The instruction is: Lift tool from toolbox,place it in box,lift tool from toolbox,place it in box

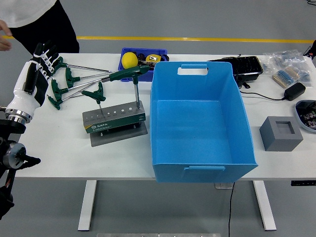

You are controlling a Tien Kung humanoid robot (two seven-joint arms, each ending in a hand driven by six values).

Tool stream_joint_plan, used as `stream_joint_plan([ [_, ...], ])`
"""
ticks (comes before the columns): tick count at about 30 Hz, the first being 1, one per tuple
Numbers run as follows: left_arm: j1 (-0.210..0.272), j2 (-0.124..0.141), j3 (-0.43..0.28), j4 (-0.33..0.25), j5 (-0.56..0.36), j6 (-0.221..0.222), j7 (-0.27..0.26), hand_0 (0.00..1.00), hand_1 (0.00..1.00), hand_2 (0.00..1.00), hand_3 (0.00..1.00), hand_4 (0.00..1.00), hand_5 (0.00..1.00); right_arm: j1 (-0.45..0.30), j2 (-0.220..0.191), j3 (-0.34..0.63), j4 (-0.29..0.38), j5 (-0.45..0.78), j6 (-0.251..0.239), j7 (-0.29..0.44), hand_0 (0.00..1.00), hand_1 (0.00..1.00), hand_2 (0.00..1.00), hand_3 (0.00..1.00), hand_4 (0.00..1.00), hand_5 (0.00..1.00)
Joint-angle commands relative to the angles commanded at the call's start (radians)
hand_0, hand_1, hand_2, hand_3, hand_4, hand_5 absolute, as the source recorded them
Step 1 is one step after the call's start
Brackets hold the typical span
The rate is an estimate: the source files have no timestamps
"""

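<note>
Empty blue box (pixel 202 123) sits right of toolbox (pixel 114 120); left hand (pixel 37 74) seemingly open.

A small blue bin (pixel 129 67) with a yellow ball (pixel 129 59) sat at the back of the table (pixel 59 148), a black tray (pixel 244 66), charger (pixel 295 91) and grey block (pixel 280 133) lay right, and a person (pixel 44 22) stood beyond.

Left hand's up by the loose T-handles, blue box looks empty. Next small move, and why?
Probably swing the left hand right and down toward the small T-handle wrench standing in the grey tool stand. The hand is open and holds nothing, two wrenches stand in the stand, and the blue box is empty.
</note>
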Motion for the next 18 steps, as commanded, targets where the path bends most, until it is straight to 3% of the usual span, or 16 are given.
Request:
stream_joint_plan([
  [11,0.0,0.001,-0.005,-0.005,0.038,0.006,-0.002,0.998,0.998,0.998,0.998,0.998,0.878,-0.001,0.001,0.004,-0.001,-0.005,-0.001,-0.003,0.726,0.701,0.762,0.564,0.792,0.721],
  [18,-0.009,0.006,-0.001,-0.026,0.138,0.015,-0.008,0.998,0.998,0.998,0.998,0.998,0.857,-0.002,0.002,0.004,-0.001,-0.004,-0.001,-0.003,0.726,0.7,0.762,0.565,0.792,0.721],
])
